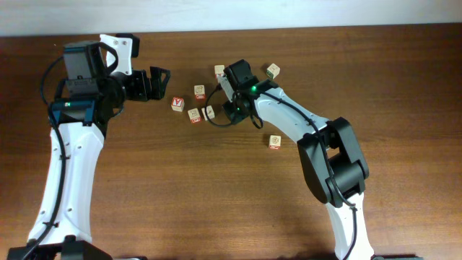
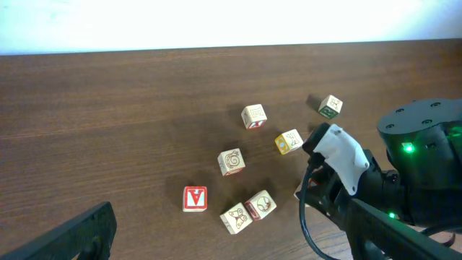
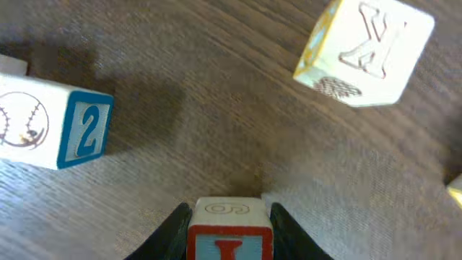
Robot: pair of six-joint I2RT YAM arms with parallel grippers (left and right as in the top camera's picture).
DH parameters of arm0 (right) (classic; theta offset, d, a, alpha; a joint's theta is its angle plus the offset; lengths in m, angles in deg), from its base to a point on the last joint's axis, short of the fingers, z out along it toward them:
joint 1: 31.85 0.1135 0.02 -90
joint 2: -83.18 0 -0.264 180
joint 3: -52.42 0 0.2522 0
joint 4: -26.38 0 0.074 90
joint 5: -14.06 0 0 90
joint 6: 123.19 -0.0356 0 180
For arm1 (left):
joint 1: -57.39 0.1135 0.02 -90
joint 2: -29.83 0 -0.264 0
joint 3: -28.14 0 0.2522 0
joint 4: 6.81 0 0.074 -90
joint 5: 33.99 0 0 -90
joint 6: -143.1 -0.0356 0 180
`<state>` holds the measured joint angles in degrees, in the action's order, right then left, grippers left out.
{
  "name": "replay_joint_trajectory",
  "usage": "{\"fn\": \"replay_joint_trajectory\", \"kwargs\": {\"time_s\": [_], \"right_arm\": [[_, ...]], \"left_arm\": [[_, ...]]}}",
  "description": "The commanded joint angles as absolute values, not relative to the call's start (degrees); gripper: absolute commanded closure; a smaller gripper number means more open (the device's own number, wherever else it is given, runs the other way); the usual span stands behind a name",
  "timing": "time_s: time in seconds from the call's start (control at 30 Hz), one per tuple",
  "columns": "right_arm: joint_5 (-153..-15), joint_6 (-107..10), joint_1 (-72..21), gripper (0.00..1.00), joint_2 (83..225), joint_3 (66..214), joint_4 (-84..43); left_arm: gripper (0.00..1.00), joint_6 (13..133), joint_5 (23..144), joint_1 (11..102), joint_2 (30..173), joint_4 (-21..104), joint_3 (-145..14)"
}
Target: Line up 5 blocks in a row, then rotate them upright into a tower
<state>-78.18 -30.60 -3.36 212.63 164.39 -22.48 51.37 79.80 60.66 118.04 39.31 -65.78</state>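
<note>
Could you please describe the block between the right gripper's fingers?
Follow the white right arm to its tip. The block sits between the black fingers of the right gripper. Unlike the blue "2" cube beside it, its face is red-framed.

Dark wood tbl (image 1: 159, 188) w/ small alphabet cubes (image 1: 199, 92) scattered near center.
</note>
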Motion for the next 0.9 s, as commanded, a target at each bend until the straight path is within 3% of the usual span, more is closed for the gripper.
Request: {"fn": "replay_joint_trajectory", "kwargs": {"time_s": [0.0,0.27,0.67,0.87], "right_arm": [[-74.92,-43.45,-2.99,0.70,209.28,167.10,-27.57],[-72.17,-62.70,-3.03,0.70,205.55,167.19,-46.61],[-67.69,-70.35,-3.03,0.70,205.65,158.95,-44.22],[-68.39,-70.33,-2.99,0.63,205.70,158.95,-45.25]], "left_arm": [[0.01,50.45,80.24,60.64,118.45,39.18,-66.87],[0.01,50.45,80.24,60.64,118.45,39.18,-66.87],[0.01,50.45,80.24,60.64,118.45,39.18,-66.87],[0.01,50.45,80.24,60.64,118.45,39.18,-66.87]]}}
